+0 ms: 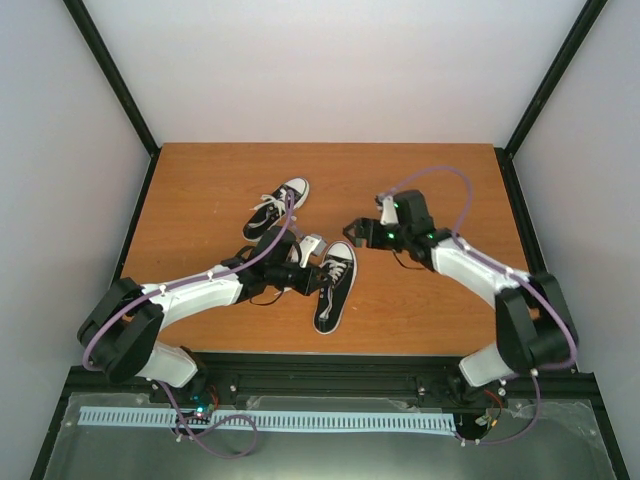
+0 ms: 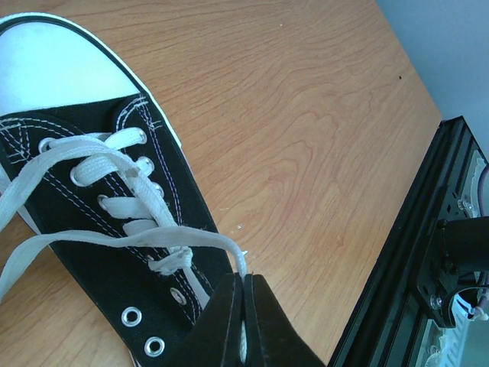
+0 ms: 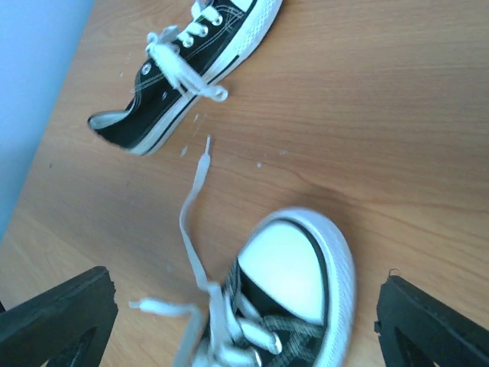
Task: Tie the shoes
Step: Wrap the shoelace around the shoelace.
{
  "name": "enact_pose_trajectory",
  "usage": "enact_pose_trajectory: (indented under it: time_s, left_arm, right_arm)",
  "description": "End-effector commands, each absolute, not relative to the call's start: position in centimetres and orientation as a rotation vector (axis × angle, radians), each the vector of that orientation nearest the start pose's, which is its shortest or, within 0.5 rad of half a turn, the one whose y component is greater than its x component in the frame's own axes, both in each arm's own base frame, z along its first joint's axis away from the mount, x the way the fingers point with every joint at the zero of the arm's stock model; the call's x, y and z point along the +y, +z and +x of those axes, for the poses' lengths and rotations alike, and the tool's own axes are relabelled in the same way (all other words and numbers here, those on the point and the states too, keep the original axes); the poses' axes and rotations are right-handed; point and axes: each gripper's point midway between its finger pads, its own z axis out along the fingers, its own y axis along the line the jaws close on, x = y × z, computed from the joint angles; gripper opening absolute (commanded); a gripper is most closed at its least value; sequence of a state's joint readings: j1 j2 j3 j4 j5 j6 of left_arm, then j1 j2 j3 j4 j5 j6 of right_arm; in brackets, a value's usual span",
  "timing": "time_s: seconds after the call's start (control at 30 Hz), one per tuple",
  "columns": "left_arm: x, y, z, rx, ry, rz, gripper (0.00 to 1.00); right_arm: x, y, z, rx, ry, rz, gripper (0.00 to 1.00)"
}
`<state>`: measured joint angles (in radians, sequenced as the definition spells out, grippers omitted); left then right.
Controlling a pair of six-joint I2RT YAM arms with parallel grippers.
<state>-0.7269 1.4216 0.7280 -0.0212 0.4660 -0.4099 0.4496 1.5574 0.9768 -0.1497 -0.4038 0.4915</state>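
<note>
left claw [image 2: 244, 279] clenched, its fingers pinching a white lace [image 2: 153, 238] of the near shoe [image 2: 84, 229]; the lace curves slack over the shoe and down into the closed jaws, small twist in it just ahead of the tips; near shoe [image 1: 335, 285] lies flat on the counter [image 1: 430, 180], sole down, directly under and just right of the left claw [image 1: 305, 262], white toe cap pointing away from the bases toward the right claw [image 1: 362, 228]; right claw [image 3: 246, 281] released, fingers spread wide, holding nothing, hovering just beyond that toe cap with the cap sitting between its two fingers in the wrist view; free lace end [image 3: 195, 199] trails from the near shoe across bare counter, ahead of the right claw, touching neither finger; far shoe [image 1: 280, 205] sits further out, beyond the left claw and well apart from the right claw, on its sole, laces bunched over the tongue [image 3: 183, 76], can't tell if that is a knot
</note>
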Motion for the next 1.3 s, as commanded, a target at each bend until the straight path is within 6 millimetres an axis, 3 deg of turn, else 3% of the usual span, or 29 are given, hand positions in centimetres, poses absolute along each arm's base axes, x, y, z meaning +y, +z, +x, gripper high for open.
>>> enact_pose_trajectory:
  time_s: [0.0,0.17,0.33,0.53,0.63,0.83,1.07,1.27]
  left_arm:
    - [-31.9,14.0,23.2,2.334,-1.142,0.641,0.01]
    - [-32.1,13.7,23.5,2.429,-1.117,0.621,0.03]
    - [-32.4,14.3,23.6,2.453,-1.139,0.599,0.05]
    - [-32.3,14.3,23.6,2.479,-1.137,0.586,0.06]
    - [-32.3,14.1,23.5,2.490,-1.142,0.588,0.06]
    - [-32.4,13.9,23.4,2.507,-1.143,0.596,0.06]
    - [-32.2,13.8,23.5,2.520,-1.131,0.590,0.06]
    - [-32.2,13.6,23.6,2.531,-1.130,0.586,0.06]
  right_arm:
    - [23.7,18.0,32.0,2.139,1.002,-0.373,0.95]
    - [26.0,19.6,25.1,1.883,1.026,-0.623,1.00]
    - [27.6,17.7,23.7,1.874,0.874,-0.669,0.97]
    - [28.8,14.2,24.6,1.907,0.656,-0.710,0.94]
    - [29.7,13.2,25.0,1.894,0.595,-0.772,0.87]
    - [31.2,12.8,26.3,1.841,0.498,-0.818,0.73]
    - [31.1,12.9,27.1,1.802,0.433,-0.807,0.67]
    - [30.4,13.5,27.4,1.785,0.404,-0.758,0.34]
